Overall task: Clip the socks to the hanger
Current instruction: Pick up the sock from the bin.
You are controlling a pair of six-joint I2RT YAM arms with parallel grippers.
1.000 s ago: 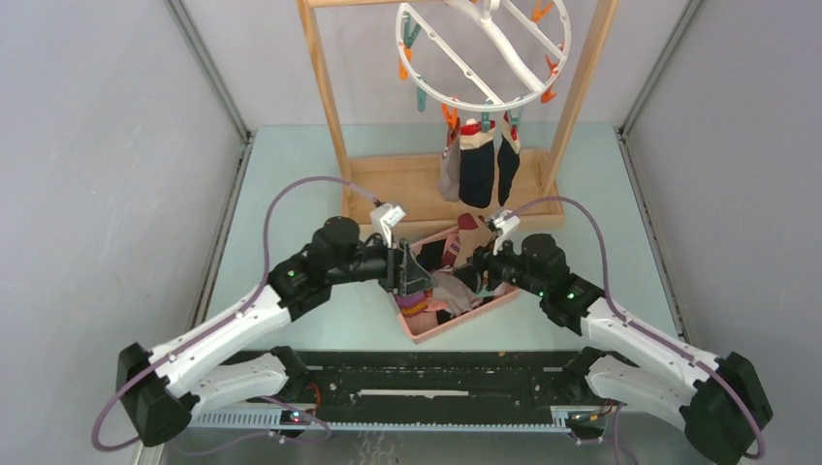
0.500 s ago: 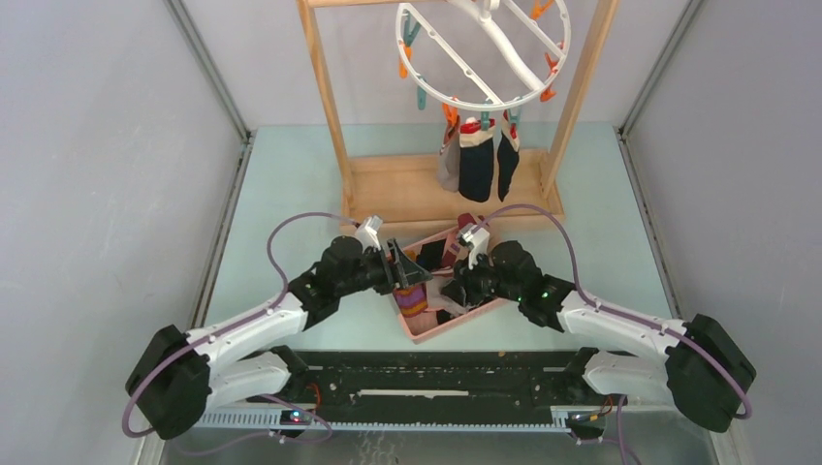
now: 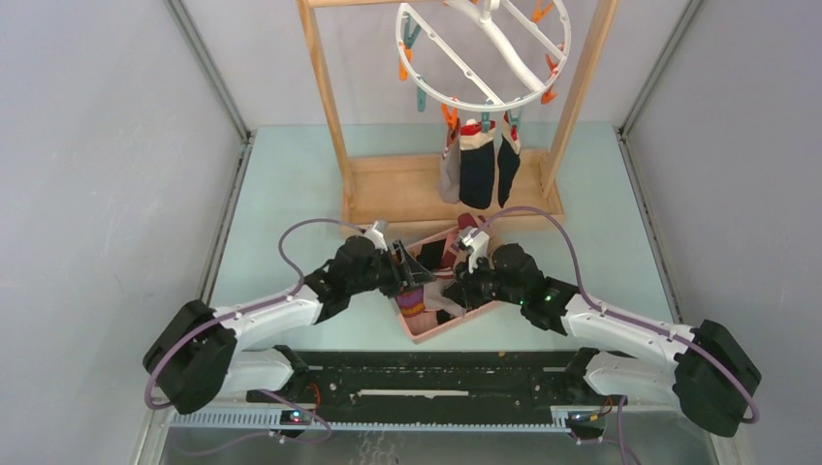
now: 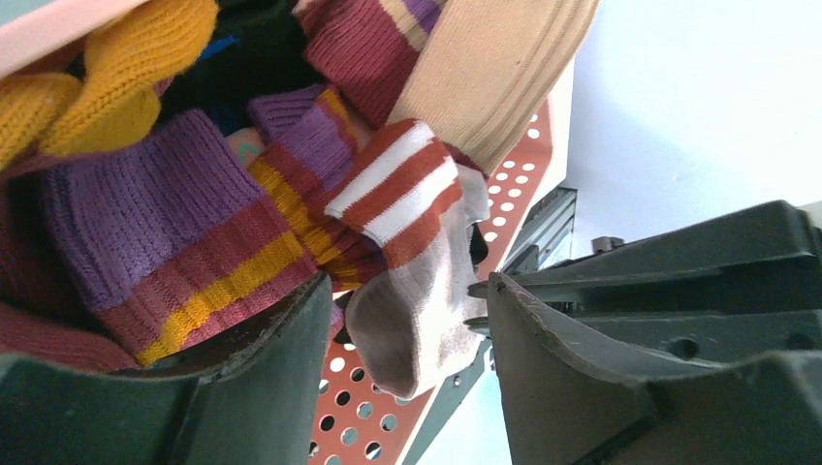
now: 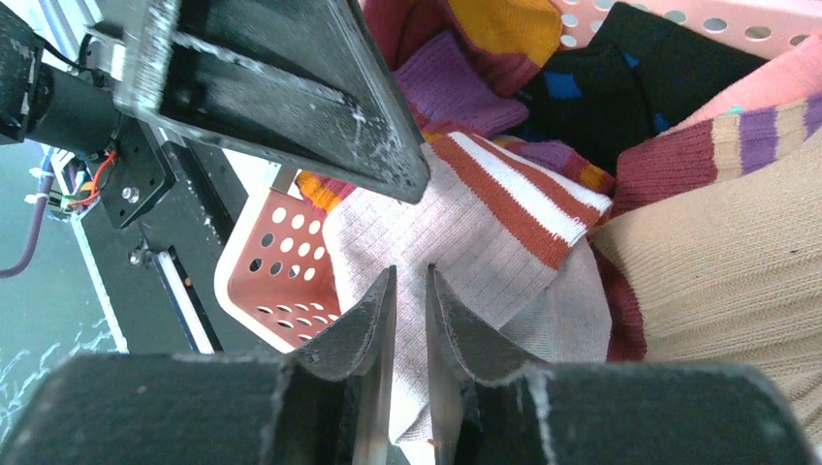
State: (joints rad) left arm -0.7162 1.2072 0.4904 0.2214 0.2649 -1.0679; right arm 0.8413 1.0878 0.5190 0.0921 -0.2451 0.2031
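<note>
The white ring hanger (image 3: 482,53) hangs on the wooden rack with three socks (image 3: 476,160) clipped at its near rim. More socks lie in the pink basket (image 3: 426,332). My right gripper (image 3: 456,284) is shut on a pale grey sock with an orange-white striped cuff (image 5: 485,232); its fabric sits between the nearly closed jaws (image 5: 410,276). My left gripper (image 3: 407,271) is open, and the sock's toe (image 4: 417,310) hangs between its fingers (image 4: 407,289) without touching them. A purple-orange striped sock (image 4: 155,242) and a tan sock (image 4: 494,68) lie behind.
The wooden rack's base (image 3: 397,189) stands just beyond the basket, its uprights (image 3: 325,92) on either side of the hanger. The basket's perforated wall (image 5: 276,271) is right below both grippers. Grey walls close in left and right.
Both arms have dropped lower and reached into the basket. The grippers have come closer together over the socks, with little movement in the last half second.
</note>
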